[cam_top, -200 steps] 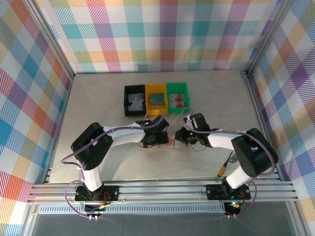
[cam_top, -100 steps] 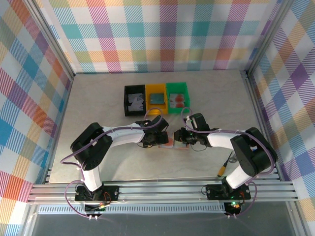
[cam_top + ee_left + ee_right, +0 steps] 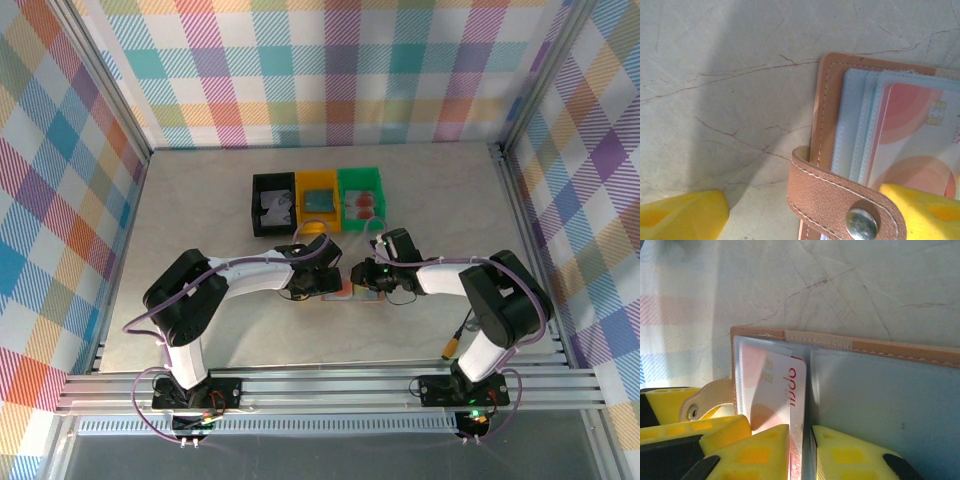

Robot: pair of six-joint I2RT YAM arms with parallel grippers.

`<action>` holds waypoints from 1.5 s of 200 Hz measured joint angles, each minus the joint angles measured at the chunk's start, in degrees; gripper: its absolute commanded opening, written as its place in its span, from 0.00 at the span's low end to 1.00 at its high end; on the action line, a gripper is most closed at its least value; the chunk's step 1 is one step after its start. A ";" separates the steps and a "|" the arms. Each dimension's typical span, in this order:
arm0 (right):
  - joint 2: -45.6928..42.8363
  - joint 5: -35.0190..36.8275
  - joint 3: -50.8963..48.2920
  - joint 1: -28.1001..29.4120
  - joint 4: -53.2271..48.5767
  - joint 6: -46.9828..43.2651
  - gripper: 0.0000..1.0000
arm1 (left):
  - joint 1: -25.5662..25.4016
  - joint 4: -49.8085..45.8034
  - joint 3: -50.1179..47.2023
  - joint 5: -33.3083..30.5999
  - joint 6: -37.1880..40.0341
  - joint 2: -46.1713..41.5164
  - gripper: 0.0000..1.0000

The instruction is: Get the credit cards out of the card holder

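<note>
Tabletop (image 3: 200, 230): one card holder (image 3: 825, 100), three bins (image 3: 317, 177)

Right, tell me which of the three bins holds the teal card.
The yellow bin, middle of the row, holds the teal card. The black bin has a grey-white card, the green bin a red-spotted one.

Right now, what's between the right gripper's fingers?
The edge of a pale, red-lettered card, tucked in the holder, sits in the narrow gap of the right gripper, seen from the right wrist view.
</note>
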 measured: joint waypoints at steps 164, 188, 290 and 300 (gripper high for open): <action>1.86 -3.50 -2.29 -0.44 9.01 1.64 0.15 | 0.11 -0.09 0.07 0.22 0.42 0.22 0.80; 1.88 -3.91 -2.60 -0.42 9.84 1.68 0.13 | 0.11 -0.13 0.11 0.22 0.44 0.22 0.80; 1.88 -4.42 -3.58 0.02 11.87 1.66 0.05 | 0.28 -0.61 0.52 0.68 1.11 0.44 0.80; 1.88 -4.48 -3.63 0.02 11.93 1.62 0.02 | 0.35 -0.68 0.57 0.85 1.27 0.44 0.80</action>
